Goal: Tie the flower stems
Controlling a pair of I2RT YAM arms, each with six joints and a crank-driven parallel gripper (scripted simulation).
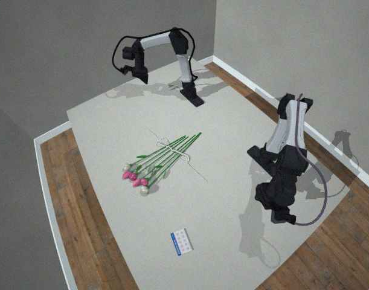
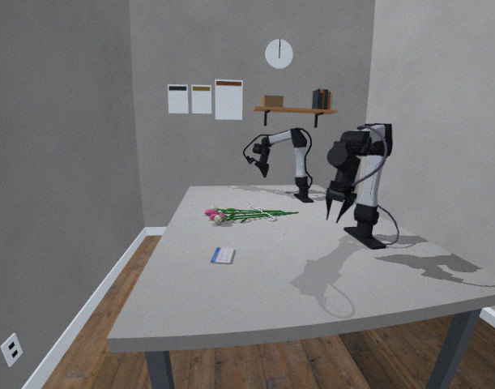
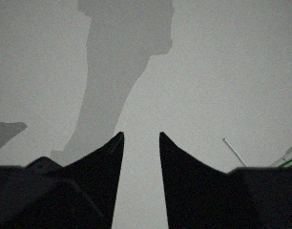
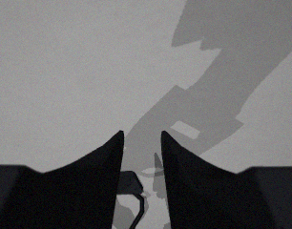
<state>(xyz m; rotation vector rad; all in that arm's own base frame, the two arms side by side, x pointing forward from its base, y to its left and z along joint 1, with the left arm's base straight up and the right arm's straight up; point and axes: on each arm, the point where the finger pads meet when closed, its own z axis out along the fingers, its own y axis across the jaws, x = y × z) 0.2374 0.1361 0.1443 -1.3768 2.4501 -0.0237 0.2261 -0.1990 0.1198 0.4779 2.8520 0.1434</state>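
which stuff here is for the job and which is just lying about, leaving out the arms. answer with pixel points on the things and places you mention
For the job:
- white cord with its loose knot (image 1: 171,148) (image 2: 262,211) (image 3: 235,152)
- pink and white flowers' green stems (image 1: 192,142) (image 2: 239,214) (image 3: 291,163)

Just about:
- blue-and-white pink-dotted packet (image 1: 182,240) (image 2: 224,255)
- shelved books (image 2: 322,99) and box (image 2: 272,101)

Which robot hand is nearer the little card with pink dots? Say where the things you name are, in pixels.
Left. The left hand (image 1: 264,204) (image 2: 332,220) (image 3: 141,135) hangs off to one side of the card (image 1: 183,241) (image 2: 224,255); the right hand (image 1: 145,81) (image 2: 264,176) (image 4: 142,134) is farther, beyond the flowers (image 1: 133,176) (image 2: 208,212).

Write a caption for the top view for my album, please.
Six flowers, a loosely knotted cord across their stems, lie on a table before two robot arms.
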